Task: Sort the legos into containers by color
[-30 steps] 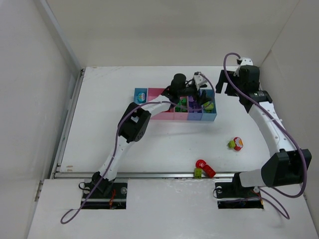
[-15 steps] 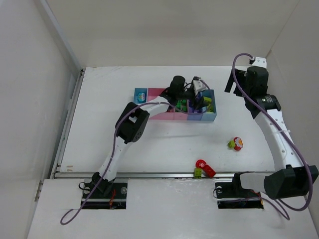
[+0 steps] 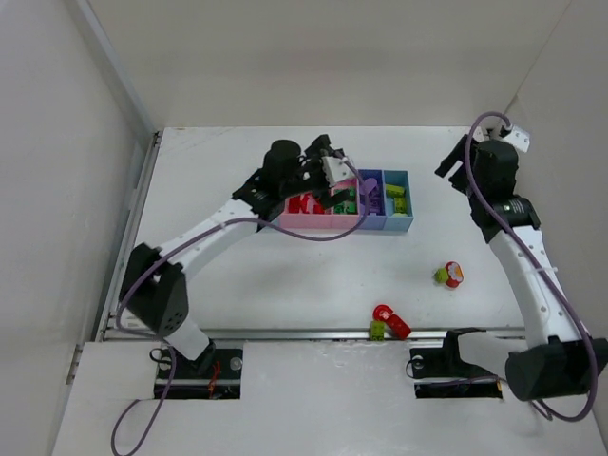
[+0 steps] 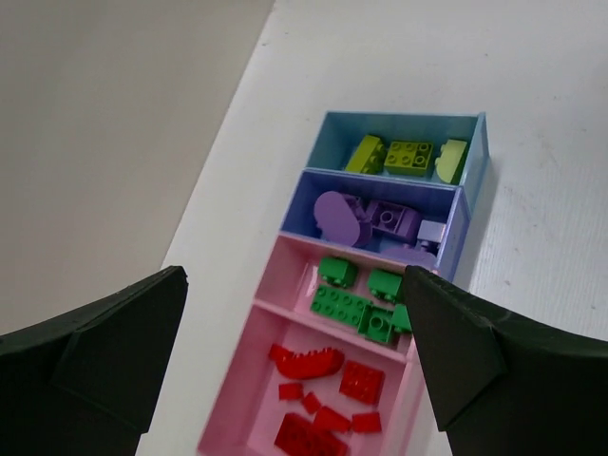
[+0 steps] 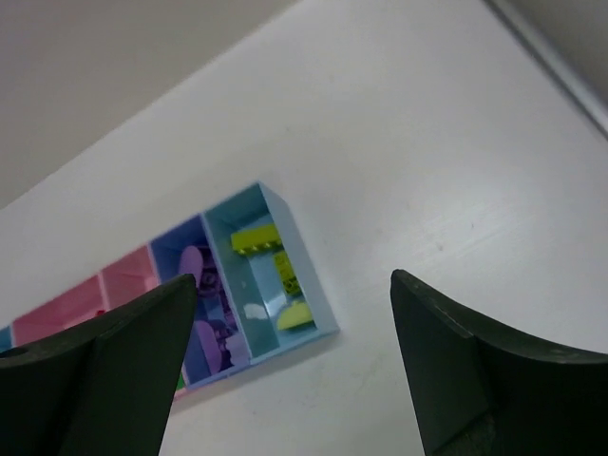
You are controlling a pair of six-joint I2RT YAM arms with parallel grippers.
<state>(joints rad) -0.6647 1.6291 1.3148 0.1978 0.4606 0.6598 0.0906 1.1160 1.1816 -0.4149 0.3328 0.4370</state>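
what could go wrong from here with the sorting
The left tool hangs open over the containers; swinging low, it might clip them and spill sorted legos. The far loose cluster and the near one each show red against green, so one dropped whole would put a colour in the wrong bin.

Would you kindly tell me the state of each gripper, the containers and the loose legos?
Left gripper: open, empty, above the containers.
Right gripper: open, empty.
Containers: upright, holding colour-sorted legos.
Red-and-green cluster: loose on the table, unsorted.
Red brick and green brick: loose on the table, side by side.
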